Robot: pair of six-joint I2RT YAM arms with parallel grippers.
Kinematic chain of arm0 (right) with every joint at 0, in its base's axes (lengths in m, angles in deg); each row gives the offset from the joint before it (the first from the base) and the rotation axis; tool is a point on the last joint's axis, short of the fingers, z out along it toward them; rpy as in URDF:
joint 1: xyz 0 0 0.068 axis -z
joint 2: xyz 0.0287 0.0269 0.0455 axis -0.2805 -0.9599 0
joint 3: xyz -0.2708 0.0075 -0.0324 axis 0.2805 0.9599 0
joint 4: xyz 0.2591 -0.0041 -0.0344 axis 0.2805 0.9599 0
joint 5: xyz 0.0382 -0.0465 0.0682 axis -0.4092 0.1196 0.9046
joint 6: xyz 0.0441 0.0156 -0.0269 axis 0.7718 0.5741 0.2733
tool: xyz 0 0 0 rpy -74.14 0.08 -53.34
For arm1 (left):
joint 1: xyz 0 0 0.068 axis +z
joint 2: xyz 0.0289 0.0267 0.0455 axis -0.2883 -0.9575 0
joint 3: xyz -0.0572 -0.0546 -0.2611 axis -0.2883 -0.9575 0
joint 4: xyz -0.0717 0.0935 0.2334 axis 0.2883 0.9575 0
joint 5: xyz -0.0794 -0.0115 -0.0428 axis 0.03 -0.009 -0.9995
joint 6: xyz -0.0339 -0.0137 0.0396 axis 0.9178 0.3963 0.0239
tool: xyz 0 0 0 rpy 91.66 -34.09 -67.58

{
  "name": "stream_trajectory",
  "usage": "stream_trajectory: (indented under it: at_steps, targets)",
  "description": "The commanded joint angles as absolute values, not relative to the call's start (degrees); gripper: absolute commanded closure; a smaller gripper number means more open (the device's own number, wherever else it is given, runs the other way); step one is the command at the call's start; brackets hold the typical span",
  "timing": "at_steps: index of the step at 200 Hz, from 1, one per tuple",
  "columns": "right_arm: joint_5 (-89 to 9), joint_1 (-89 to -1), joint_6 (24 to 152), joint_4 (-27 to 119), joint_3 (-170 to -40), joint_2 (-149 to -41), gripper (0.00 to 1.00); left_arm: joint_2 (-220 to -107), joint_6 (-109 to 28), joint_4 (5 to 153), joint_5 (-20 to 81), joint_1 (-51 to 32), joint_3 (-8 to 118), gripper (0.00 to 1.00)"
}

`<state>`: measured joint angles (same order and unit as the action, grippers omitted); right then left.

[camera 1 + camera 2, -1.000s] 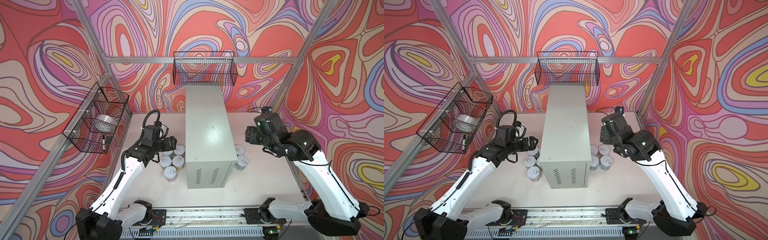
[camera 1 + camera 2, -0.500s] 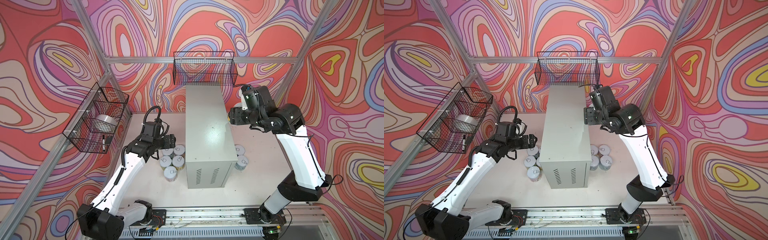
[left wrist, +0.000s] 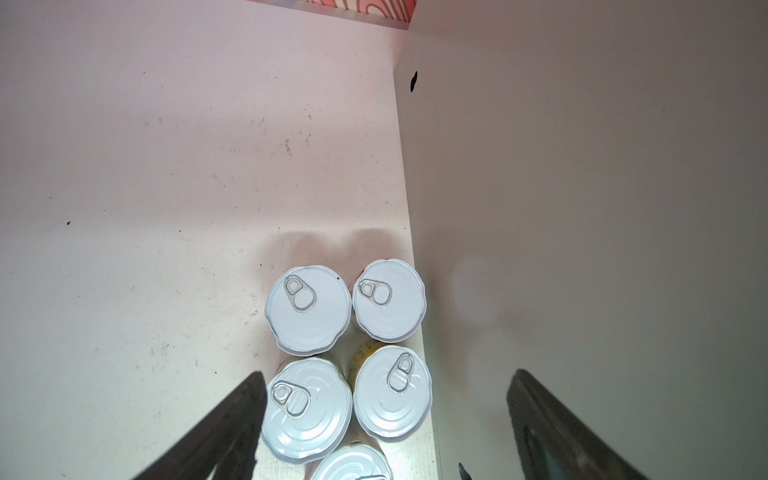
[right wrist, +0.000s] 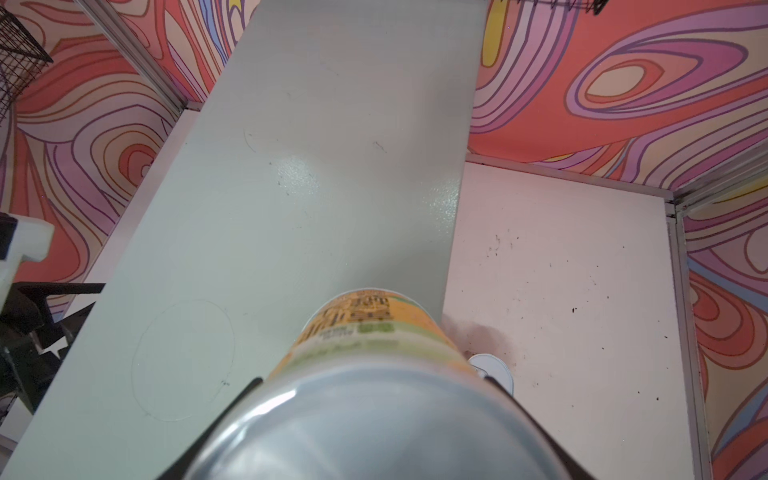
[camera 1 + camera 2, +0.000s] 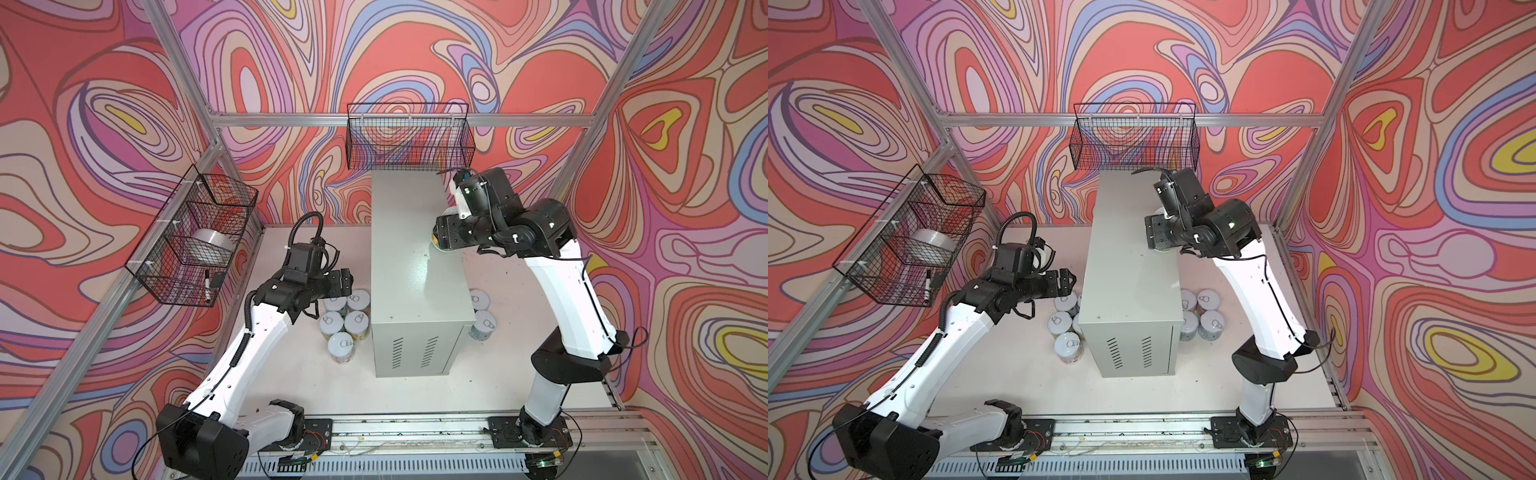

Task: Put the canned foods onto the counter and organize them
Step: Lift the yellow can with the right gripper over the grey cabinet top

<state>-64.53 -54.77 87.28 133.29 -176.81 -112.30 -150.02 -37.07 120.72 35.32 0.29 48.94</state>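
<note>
Your right claw [image 5: 446,237] pinches a yellow can [image 4: 365,332] by its sides over the grey bench [image 5: 409,208], near its right edge, likely so it lands flat. Your left claw [image 5: 340,282] hangs spread and empty above the other cans [image 5: 347,320] beside the bench, probably lining up the next pick.

The tall light-grey bench [image 5: 415,257] stands upright, vent slits on its front, top glossy. Five white-lidded cans [image 5: 341,347] cluster upright against its left side and four more cans [image 5: 1212,326] at its right. A yellow-green can [image 4: 365,332] is held over its right edge.
</note>
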Motion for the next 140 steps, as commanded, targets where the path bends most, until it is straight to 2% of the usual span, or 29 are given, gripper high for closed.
stream_trajectory:
  at_steps: [1,18,25,32,43,54,72,125,134,140]
  targets:
    - [-64.2,-55.5,87.3,130.3,-178.9,-112.4,1.00,-150.7,-36.4,120.2,34.7,0.1,49.0,0.09]
    - [-63.9,-55.5,87.2,130.3,-178.8,-112.8,1.00,-150.9,-36.4,120.1,34.6,0.2,49.1,0.09]
    - [-63.7,-55.5,87.1,130.4,-178.9,-113.1,0.91,-150.9,-36.3,120.0,34.6,0.2,49.0,0.09]
    - [-63.5,-55.5,87.1,130.3,-178.9,-113.3,0.79,-151.0,-36.2,119.9,34.5,0.2,49.0,0.08]
    - [-63.3,-55.5,87.0,130.2,-178.7,-113.7,0.70,-151.1,-36.1,119.7,34.4,0.2,48.9,0.08]
    - [-63.0,-55.5,87.0,129.7,-178.3,-113.8,0.55,-151.3,-36.0,119.6,34.2,0.1,48.9,0.08]
    - [-62.2,-55.5,86.7,128.8,-178.2,-113.9,0.40,-151.3,-35.6,119.1,33.9,0.2,48.5,0.08]
    - [-61.1,-55.6,85.8,126.8,-178.8,-115.1,0.17,-151.4,-35.7,118.7,34.1,0.2,48.3,0.08]
    - [-61.0,-55.5,85.6,126.4,-178.9,-115.3,0.08,-151.5,-35.8,118.6,34.3,0.2,48.3,0.09]
    - [-60.9,-55.6,85.5,126.1,-179.1,-115.3,0.08,-151.6,-35.8,118.6,34.2,0.2,48.3,0.09]
